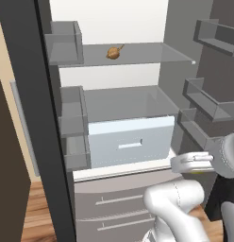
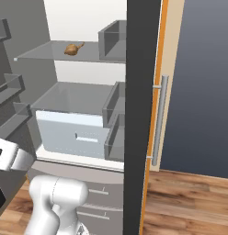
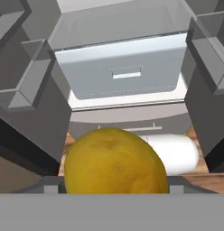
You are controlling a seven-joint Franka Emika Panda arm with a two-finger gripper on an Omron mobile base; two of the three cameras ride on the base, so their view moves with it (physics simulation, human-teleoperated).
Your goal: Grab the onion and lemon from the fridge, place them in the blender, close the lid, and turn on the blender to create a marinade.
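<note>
- Tool [image 3: 114, 191] was clamped on the lemon [image 3: 114, 161], which sat at 6 o'clock in the hand view, outside the fridge [image 1: 24, 118].
- Pale drawer [image 1: 130, 142] stood beyond, at 12 o'clock.
- Onion [image 1: 113, 53] lay farthest, on the upper shelf [image 1: 152, 54].

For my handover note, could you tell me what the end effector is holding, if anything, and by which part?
The end effector holds the lemon by its opposite sides, with the fruit between the fingers.
</note>
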